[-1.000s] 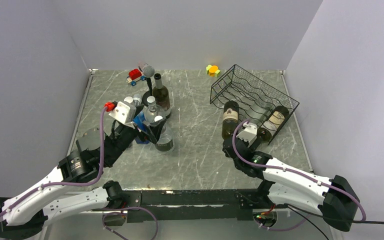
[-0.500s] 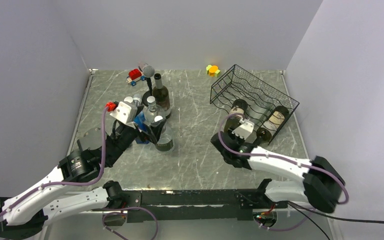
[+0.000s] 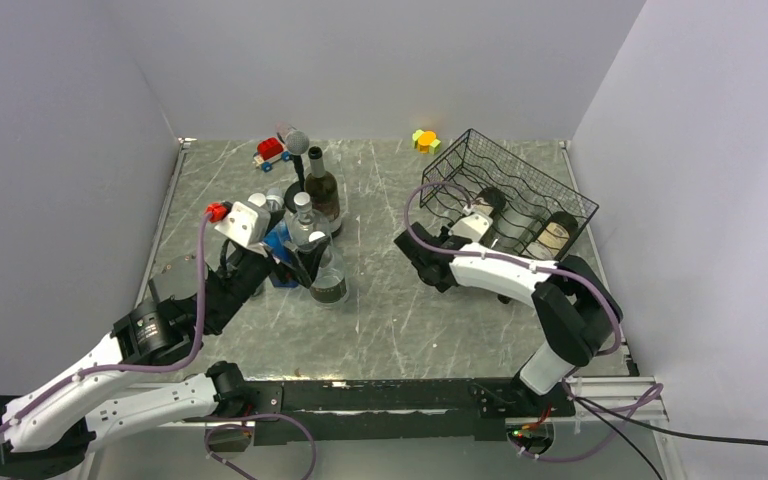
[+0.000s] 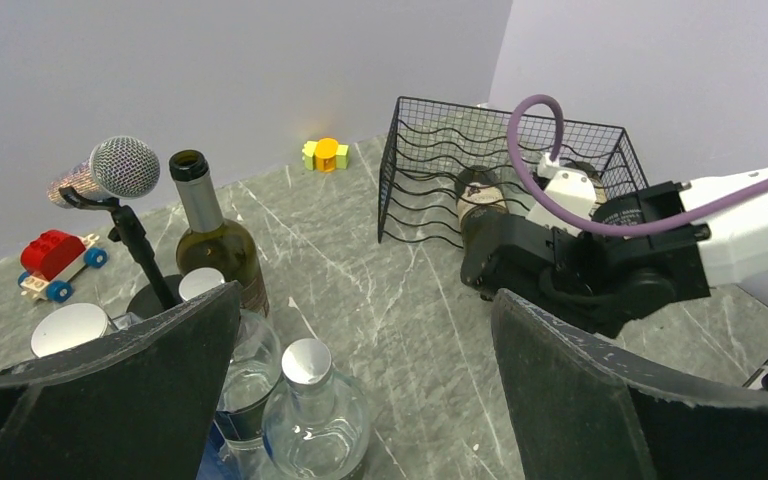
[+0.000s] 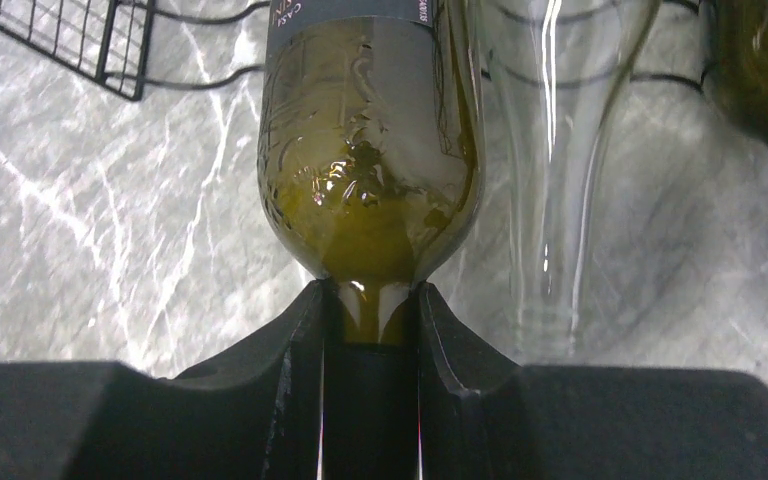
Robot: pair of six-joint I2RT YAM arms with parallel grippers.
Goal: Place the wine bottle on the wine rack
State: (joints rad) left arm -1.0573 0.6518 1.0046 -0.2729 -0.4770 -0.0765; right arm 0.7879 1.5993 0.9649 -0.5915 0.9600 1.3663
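The black wire wine rack [image 3: 520,185] stands at the back right, also seen in the left wrist view [image 4: 505,150]. My right gripper [image 3: 472,222] is shut on the neck of an olive-green wine bottle [image 3: 487,203] that lies with its body inside the rack's near side. In the right wrist view the fingers [image 5: 295,340] clamp the neck below the bottle's shoulder [image 5: 370,180]. My left gripper [image 3: 300,265] is open and empty, hovering over a cluster of clear bottles [image 4: 310,410]. A second green wine bottle [image 3: 321,190] stands upright at the left.
A labelled dark bottle [image 3: 558,233] and a clear glass bottle [image 5: 550,150] lie in the rack beside the held one. A microphone on a stand [image 3: 296,142], a red toy car [image 3: 271,152] and a yellow-green toy [image 3: 425,141] sit near the back wall.
My right gripper has pushed the wine bottle away from me, from in front of the rack into it, the arm swinging left. The left arm has not moved.
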